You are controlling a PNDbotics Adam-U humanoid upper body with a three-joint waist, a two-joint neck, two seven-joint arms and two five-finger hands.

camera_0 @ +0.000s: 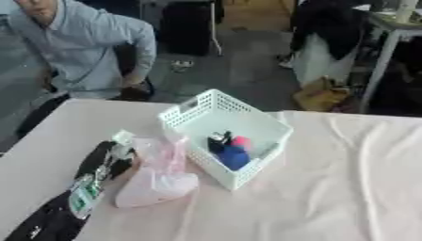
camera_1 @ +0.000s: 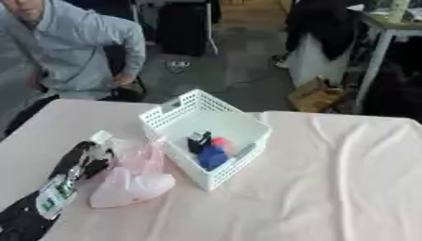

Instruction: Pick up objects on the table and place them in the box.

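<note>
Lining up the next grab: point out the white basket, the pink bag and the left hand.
white basket (camera_0: 186, 111), left eye view, far-left rim.
pink bag (camera_0: 157, 184), left eye view, middle of its bulge.
left hand (camera_0: 101, 160), left eye view, back of the hand.

The box (camera_0: 247, 123) is white, its walls a lattice of small holes. Inside lie a blue thing (camera_0: 234, 157), a pink-red one (camera_0: 242, 142) and a small black one (camera_0: 218, 138). The bag (camera_0: 157, 181) is pale translucent pink. The left hand (camera_0: 109, 162) is black with silver, on a pale pinkish-white desk (camera_0: 346, 188).
</note>
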